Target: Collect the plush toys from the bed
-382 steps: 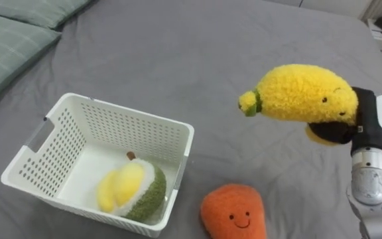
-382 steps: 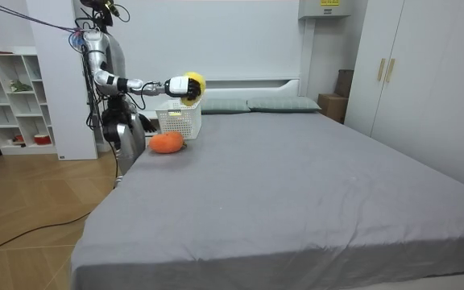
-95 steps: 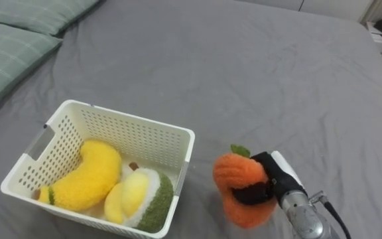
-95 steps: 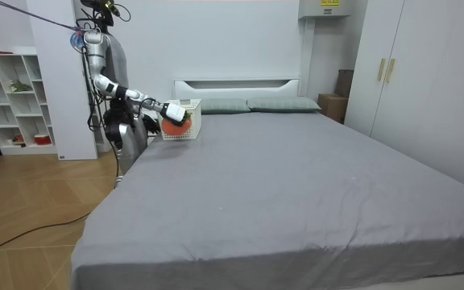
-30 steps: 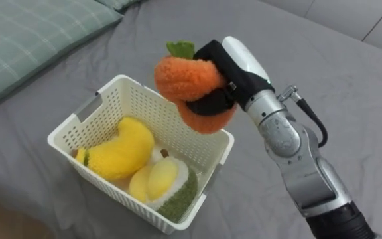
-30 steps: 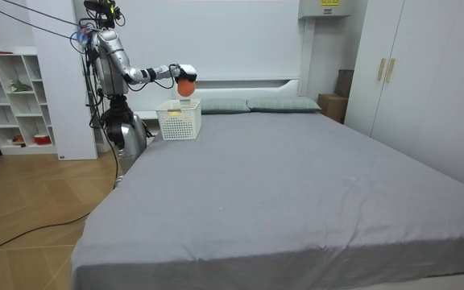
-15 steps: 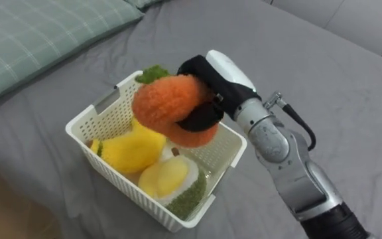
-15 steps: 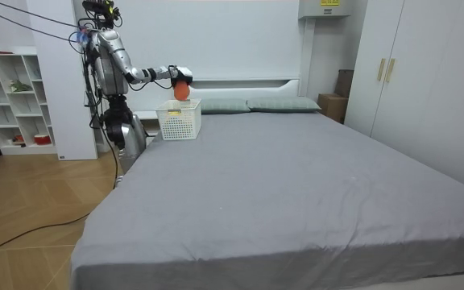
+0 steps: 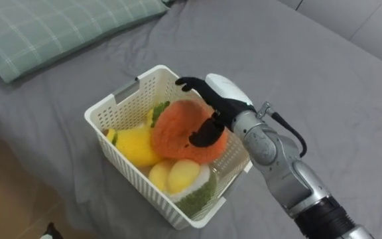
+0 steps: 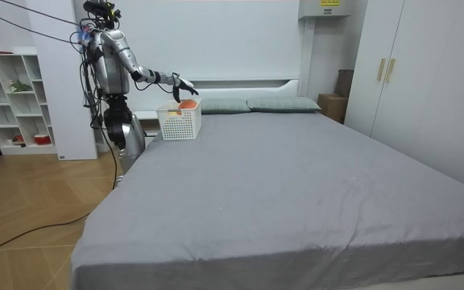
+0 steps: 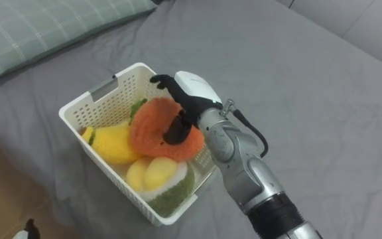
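We see the grey bed (image 9: pixel 323 79), and on it the white basket (image 9: pixel 105 106): the orange plush toy (image 9: pixel 178 129) is in the basket now, on top of the yellow banana plush (image 9: pixel 136 143) and the durian plush (image 9: pixel 181 179). Our right hand (image 9: pixel 221 93) has let go, fingers spread above the basket.

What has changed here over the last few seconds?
The right hand lifted the orange toy off the bed, carried it over the basket and let go; it now lies inside, hand open above it. The basket and green-and-yellow toy stayed put.
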`<state>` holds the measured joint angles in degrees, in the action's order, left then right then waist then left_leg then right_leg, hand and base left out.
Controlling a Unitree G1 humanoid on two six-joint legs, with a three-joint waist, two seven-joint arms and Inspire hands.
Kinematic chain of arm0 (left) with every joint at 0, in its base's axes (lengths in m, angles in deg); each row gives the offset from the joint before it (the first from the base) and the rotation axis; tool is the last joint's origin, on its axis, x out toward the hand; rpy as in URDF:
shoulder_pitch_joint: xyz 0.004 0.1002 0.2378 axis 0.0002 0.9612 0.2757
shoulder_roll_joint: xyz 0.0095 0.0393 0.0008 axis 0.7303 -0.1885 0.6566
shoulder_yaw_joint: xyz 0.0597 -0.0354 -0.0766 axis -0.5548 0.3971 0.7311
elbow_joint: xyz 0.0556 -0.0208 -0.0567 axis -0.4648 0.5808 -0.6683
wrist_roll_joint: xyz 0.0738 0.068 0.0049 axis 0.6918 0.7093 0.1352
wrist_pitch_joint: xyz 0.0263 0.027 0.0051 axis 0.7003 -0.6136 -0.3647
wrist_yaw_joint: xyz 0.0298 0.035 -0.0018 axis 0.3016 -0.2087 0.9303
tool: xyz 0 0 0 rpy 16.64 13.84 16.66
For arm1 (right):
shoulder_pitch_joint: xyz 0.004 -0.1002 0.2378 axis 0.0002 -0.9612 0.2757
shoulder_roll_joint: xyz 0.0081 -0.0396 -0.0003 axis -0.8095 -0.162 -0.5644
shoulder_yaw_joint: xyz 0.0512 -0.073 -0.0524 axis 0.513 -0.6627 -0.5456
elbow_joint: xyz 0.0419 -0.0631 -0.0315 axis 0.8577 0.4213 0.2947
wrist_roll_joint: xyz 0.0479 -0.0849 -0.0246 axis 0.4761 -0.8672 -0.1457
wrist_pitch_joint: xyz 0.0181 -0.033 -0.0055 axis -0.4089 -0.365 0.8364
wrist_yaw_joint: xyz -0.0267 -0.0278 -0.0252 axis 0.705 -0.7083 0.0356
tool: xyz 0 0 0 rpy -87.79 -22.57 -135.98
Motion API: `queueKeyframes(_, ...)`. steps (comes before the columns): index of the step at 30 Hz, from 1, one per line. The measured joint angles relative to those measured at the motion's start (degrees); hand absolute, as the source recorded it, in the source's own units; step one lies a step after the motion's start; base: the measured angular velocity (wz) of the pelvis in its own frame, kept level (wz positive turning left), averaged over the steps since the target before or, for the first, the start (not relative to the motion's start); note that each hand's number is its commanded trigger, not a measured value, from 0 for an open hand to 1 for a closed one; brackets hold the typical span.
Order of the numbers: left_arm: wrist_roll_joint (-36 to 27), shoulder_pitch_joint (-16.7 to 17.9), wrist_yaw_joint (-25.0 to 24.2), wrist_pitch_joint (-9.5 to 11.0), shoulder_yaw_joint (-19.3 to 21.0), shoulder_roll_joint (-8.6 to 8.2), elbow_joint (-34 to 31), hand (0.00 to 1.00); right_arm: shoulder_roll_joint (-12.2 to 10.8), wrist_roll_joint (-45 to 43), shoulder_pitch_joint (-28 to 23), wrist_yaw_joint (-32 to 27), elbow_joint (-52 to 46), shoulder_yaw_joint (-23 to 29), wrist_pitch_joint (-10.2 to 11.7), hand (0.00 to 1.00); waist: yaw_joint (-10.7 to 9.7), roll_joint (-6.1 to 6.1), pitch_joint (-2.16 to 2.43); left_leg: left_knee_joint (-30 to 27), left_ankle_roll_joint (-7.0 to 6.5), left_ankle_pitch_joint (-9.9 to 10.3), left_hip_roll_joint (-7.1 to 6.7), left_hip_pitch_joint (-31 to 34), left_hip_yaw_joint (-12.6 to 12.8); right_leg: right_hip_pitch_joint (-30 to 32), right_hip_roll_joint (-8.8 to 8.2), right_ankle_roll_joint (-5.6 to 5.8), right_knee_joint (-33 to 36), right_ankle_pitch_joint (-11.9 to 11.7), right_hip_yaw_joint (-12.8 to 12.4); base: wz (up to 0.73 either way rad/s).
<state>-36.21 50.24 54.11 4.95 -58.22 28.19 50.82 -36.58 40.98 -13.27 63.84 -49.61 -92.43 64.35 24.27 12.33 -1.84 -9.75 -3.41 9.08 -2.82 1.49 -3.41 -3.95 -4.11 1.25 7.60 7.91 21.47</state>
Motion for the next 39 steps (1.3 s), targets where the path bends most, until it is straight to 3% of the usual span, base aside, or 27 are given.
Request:
queueKeyframes(3, 0.0, 0.09, -0.19, -0.04, 0.02, 0.04, 0.68, 0.0, -0.02, 0.02, 0.01, -0.05, 0.0, -0.01, 0.91, 0.0, 0.05, 0.05, -0.07, -0.12, -0.01, -0.02, -0.03, 0.05, -0.1, -0.06, -0.04, 0.0, 0.0, 0.0, 0.62, 0.0)
queueKeyframes(21, 0.85, 0.3, -0.47, -0.15, -0.03, 0.54, 0.57, 0.0, 0.11, 0.09, 0.0, -1.21, -0.03, -0.2, 0.93, 0.0, -0.24, 0.33, 0.09, -1.96, -0.01, -0.01, -0.51, 1.81, -1.89, 0.08, -0.19, 0.0, 0.0, 0.0, 2.24, 0.06)
queueKeyframes(29, 1.75, 0.3, 0.28, -0.16, -0.06, 0.56, -0.12, 0.0, 0.22, 0.0, -0.71, -1.28, -0.04, -0.43, 0.92, 0.0, -0.77, 0.29, 0.1, -2.1, -0.07, -0.11, -0.64, 1.77, -1.76, -0.05, -0.34, 0.0, 0.08, 0.0, 1.79, 0.0)
queueKeyframes(33, 1.64, 0.52, 0.28, -0.19, -0.09, 0.66, -0.16, 0.0, 0.69, 0.15, -1.66, -1.31, -0.04, -0.4, 1.03, 0.0, -1.17, 0.18, 0.09, -2.1, -0.11, -0.13, -0.65, 1.23, -1.31, -0.25, -0.3, 0.01, 0.08, -0.01, 0.38, -0.03)
queueKeyframes(39, 1.72, 0.32, 0.25, -0.15, -0.19, 0.43, -0.32, 0.0, 1.02, 0.11, -1.78, -1.8, -0.05, 0.83, 1.98, 0.0, -4.01, -0.41, 0.28, -2.01, -0.14, -0.14, -0.61, 0.77, -0.9, -0.52, -0.26, 0.05, 0.12, -0.04, -1.45, -0.04)
